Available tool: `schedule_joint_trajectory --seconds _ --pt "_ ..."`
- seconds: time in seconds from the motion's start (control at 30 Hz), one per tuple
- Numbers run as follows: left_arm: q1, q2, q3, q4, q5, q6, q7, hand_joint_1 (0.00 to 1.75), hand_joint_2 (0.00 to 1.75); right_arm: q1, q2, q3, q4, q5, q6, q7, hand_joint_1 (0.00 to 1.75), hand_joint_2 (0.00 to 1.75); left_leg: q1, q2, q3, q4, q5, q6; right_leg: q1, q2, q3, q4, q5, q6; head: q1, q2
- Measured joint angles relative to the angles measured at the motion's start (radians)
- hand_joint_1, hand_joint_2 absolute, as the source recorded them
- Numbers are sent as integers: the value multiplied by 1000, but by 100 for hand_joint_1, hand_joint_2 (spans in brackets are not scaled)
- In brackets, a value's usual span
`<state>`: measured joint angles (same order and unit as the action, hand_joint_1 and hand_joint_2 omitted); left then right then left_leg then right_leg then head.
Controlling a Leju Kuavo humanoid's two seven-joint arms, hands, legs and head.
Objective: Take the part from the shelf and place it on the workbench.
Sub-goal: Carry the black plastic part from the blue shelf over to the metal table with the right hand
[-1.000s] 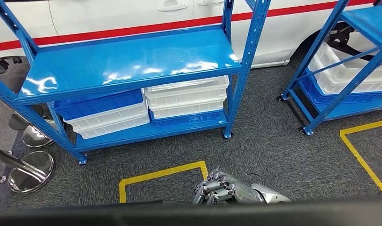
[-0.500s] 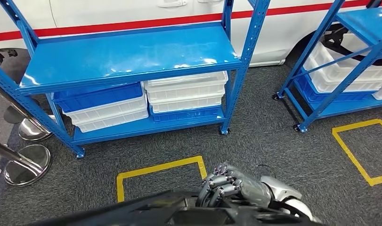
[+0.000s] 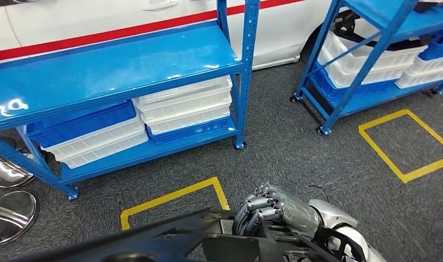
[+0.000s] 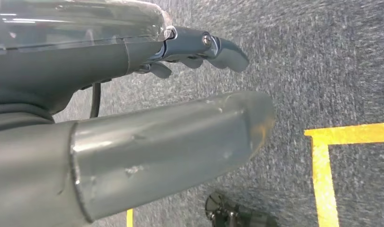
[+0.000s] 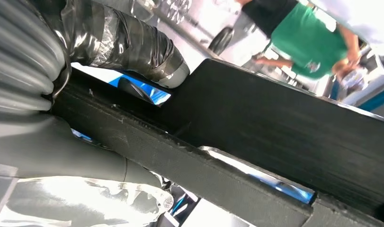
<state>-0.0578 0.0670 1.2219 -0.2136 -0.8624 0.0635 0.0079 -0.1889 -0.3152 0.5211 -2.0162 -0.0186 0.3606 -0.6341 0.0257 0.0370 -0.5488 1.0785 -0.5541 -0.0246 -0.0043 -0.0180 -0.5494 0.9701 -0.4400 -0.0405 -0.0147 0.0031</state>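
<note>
The right hand (image 3: 265,210) has its fingers curled over the edge of the black part (image 3: 170,243), carried low just beside it; since earlier the view has swung, the blue shelf (image 3: 115,71) sliding leftward; the left hand (image 4: 199,47) hangs over carpet with its fingers stretched out, nothing in them.

Car-plant style workshop or parts store. Beyond the fingers (image 3: 261,203): blue steel racks (image 3: 126,76) on casters, stacked white crates (image 3: 183,105) and blue crates (image 3: 80,124) on the low shelves. White car (image 3: 153,22) with a red stripe parked right behind them. Grey carpet floor (image 3: 284,153) with yellow tape boxes (image 3: 406,143) marking stations.
</note>
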Motion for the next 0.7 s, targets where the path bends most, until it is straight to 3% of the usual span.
schedule_joint_trajectory --seconds 0.07,0.1,0.13,0.2,0.27,0.33,0.4,0.47,0.53,0.57,0.6,0.63,0.67,0.7 --pt "6 0 0 0 -10 1 4 0 0 8 3 2 0 1 -4 2 171 175 -1 -28 -67 146 -64 -1 2 25 -6 3 3 -5 0 0" --pt "8 0 0 0 -15 2 7 0 0 13 4 2 0 1 -5 3 171 175 -1 -31 -87 187 -71 -2 4 38 -8 4 4 -6 0 0" --pt "9 -1 0 0 -19 2 10 0 0 17 5 4 0 1 -6 6 171 175 -2 -32 -87 185 -56 -1 5 52 -8 6 4 -6 0 0" --pt "10 -1 0 0 -23 5 13 0 0 23 6 6 0 1 -10 10 171 175 -1 -50 -34 71 20 6 6 78 -5 9 4 -4 0 0" --pt "12 0 0 0 -24 8 12 0 0 26 7 10 0 0 -17 13 171 175 -1 -90 27 -65 72 13 8 104 -6 12 5 3 0 0" --pt "13 0 0 0 -23 9 11 0 0 28 8 14 0 0 -20 15 171 175 -4 -105 47 -115 78 20 6 128 -13 13 10 16 0 0" --pt "12 0 0 0 -23 11 10 0 0 29 9 21 0 1 -19 18 171 175 -3 -83 49 -122 83 31 4 142 -22 14 15 29 0 0" --pt "10 1 0 0 -22 12 3 0 0 21 11 31 2 3 -16 20 171 175 0 -57 47 -127 92 45 5 102 -50 66 -20 38 1 0" --pt "11 2 0 0 -19 10 -8 0 0 9 18 44 8 5 -14 15 171 175 -2 -31 43 -128 96 52 2 44 -109 195 -94 46 2 0" --pt "12 4 0 0 -18 8 -14 0 0 4 23 52 12 8 -14 9 171 175 -3 -17 42 -128 96 53 -1 32 -140 265 -123 51 2 0" --pt "12 7 0 0 -17 5 -20 0 0 1 29 60 16 11 -15 4 171 175 -4 -4 41 -127 96 52 -4 26 -159 309 -135 54 2 0" --pt "11 9 0 0 -17 2 -28 0 0 -3 35 68 20 16 -16 -1 171 175 -4 8 40 -126 95 51 -7 23 -159 315 -128 55 2 0" --pt "9 12 1 0 -17 -1 -34 0 0 -6 41 74 22 19 -18 -4 171 175 -4 20 41 -126 94 50 -9 18 -137 278 -104 55 2 0" --pt "6 14 1 0 -17 -4 -42 0 0 -11 45 79 23 21 -21 -6 171 175 -5 31 43 -125 93 48 -8 5 -95 205 -70 51 2 0"
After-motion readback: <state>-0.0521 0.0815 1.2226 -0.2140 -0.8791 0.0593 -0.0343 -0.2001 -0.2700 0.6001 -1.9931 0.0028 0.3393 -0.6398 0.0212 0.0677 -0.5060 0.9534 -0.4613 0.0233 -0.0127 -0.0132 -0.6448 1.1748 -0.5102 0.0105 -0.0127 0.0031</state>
